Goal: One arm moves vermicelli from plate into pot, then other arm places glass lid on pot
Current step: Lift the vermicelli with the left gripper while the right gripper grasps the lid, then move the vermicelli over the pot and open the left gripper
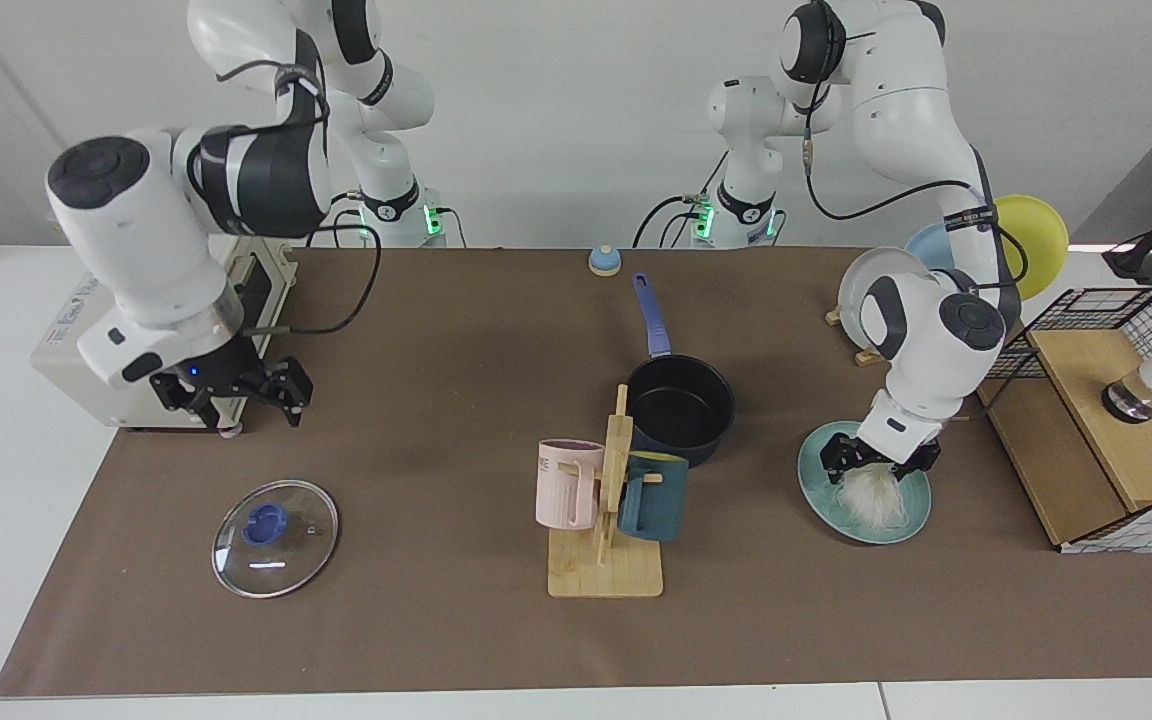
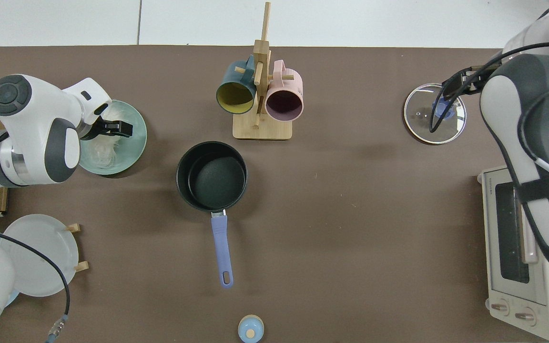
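Observation:
The white vermicelli (image 1: 876,497) lies in a loose bundle on the teal plate (image 1: 816,490). My left gripper (image 1: 879,462) is low over it, open, with a finger on each side of the bundle's top. From above, the left gripper (image 2: 115,127) covers part of the vermicelli (image 2: 100,150) on the plate (image 2: 134,143). The dark pot (image 1: 681,405) with its blue handle stands empty mid-table (image 2: 212,176). The glass lid (image 1: 274,538) lies flat at the other end of the table. My right gripper (image 1: 233,392) hangs open above and behind it, over the glass lid's (image 2: 427,121) far edge in the top view (image 2: 452,89).
A wooden rack (image 1: 606,500) with a pink and a teal mug stands in front of the pot. A toaster oven (image 1: 66,340) sits behind the right gripper. Upright plates (image 1: 886,295) and a wooden box with a wire basket (image 1: 1106,430) flank the left arm.

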